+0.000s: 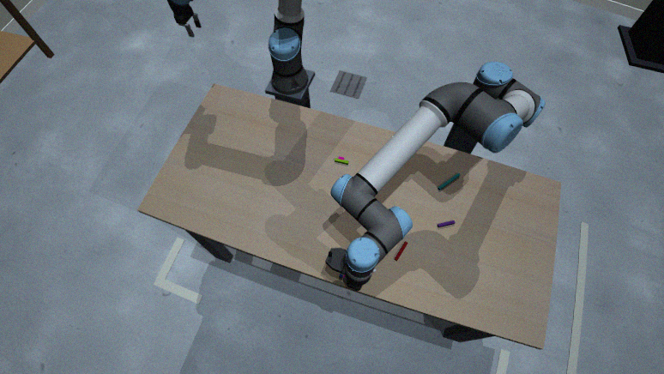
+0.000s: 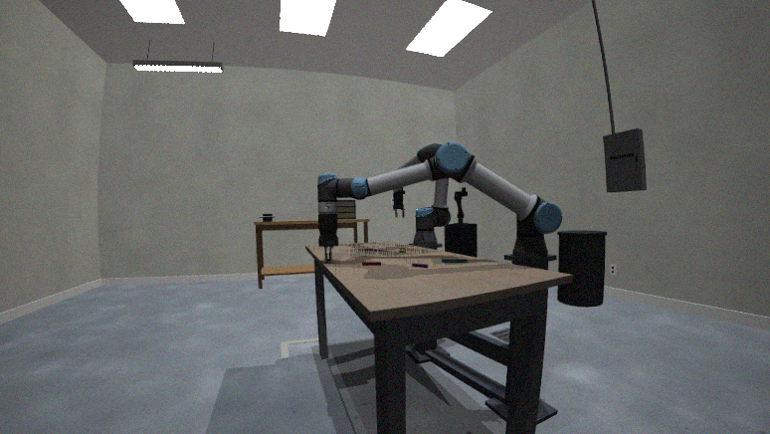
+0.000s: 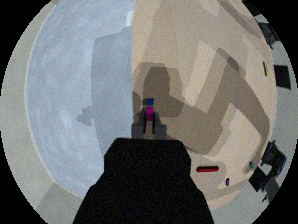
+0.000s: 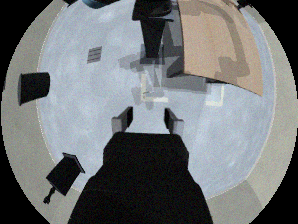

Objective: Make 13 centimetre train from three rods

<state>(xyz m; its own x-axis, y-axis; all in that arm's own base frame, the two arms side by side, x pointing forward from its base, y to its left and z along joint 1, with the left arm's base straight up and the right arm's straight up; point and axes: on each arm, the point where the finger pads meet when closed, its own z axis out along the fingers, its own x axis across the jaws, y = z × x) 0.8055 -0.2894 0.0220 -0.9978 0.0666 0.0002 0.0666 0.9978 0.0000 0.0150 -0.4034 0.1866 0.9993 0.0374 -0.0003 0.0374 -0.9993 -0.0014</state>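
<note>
While the left tool (image 1: 355, 284) (image 2: 328, 261) (image 3: 149, 118) was clamped on the magenta rod (image 3: 149, 114), the rod's long axis paralleled the table's (image 1: 506, 260) (image 2: 458, 288) (image 3: 192, 30) (image 4: 212, 45) long edge, pointing toward the blue rod (image 1: 341, 276) (image 3: 150, 102). Right tool (image 1: 193, 27) (image 2: 399, 215) (image 4: 149, 116): fingers apart.

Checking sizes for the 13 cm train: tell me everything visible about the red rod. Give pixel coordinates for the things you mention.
The red rod (image 1: 401, 250) (image 2: 371, 263) (image 3: 207, 169) is a slim, straight, plain bar, squared off at its ends, one piece with no visible joints; too small to tell the material. It lies flat on the table (image 1: 510, 278) (image 2: 458, 291) (image 3: 200, 60), apart from the purple rod (image 1: 445, 224) (image 2: 420, 265) (image 3: 227, 182). Neither gripper touches it; only the table does.
</note>
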